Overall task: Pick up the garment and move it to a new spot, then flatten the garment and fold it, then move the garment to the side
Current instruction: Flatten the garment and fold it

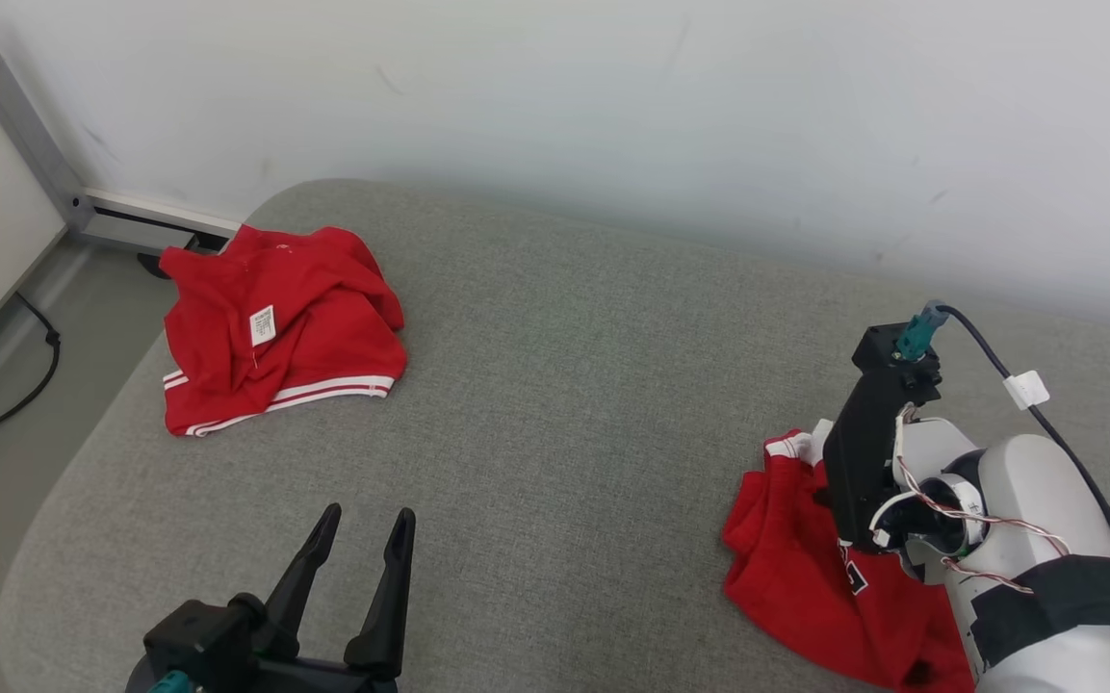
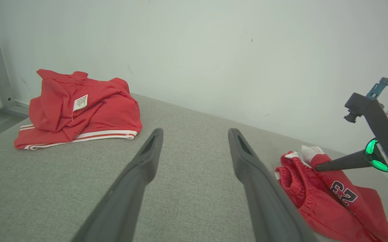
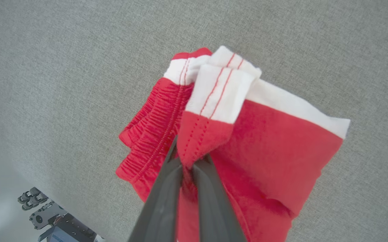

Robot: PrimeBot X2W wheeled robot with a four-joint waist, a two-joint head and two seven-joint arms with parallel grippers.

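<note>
A crumpled red garment (image 1: 805,568) with white trim and a dark number print lies at the right of the grey padded table (image 1: 564,404). My right gripper (image 3: 188,158) is shut on a pinched fold of it (image 3: 274,148), near the white-banded hem. From the left wrist view the right gripper's fingers (image 2: 335,163) reach into the bunched cloth (image 2: 331,201) near its white edge. My left gripper (image 1: 367,515) stands open at the table's near left, holding nothing and well apart from the cloth; its jaws (image 2: 195,131) are spread wide.
A second red garment (image 1: 275,327) with a white label and white stripes lies bunched at the table's far left corner (image 2: 76,111). A white wall runs behind the table. A grey metal frame (image 1: 25,135) and a black cable (image 1: 25,385) sit on the floor to the left.
</note>
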